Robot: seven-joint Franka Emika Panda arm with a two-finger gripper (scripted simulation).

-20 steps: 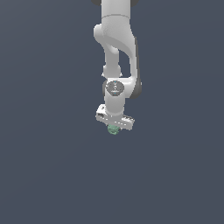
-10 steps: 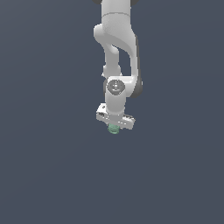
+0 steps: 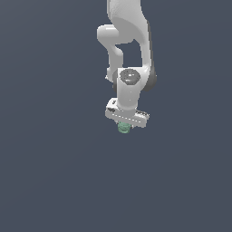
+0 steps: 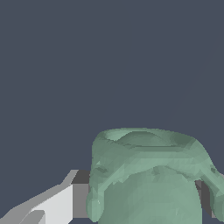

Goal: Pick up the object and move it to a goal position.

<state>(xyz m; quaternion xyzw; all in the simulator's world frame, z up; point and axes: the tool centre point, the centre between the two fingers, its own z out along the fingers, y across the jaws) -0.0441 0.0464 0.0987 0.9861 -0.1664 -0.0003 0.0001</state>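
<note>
The object (image 3: pixel 123 128) is a small pale-green cup-like thing, seen just under the white hand of my arm in the exterior view. My gripper (image 3: pixel 124 128) points down and is shut on it, most of the object hidden by the hand. In the wrist view the object (image 4: pixel 148 175) fills the near field, rimmed and green, with a grey-white finger (image 4: pixel 65 199) pressed against one side and a sliver of the other finger at the opposite side. The object hangs above a plain dark surface.
Only a flat dark grey-blue surface (image 3: pixel 54 181) shows around the arm. No other objects, containers or edges show in either view.
</note>
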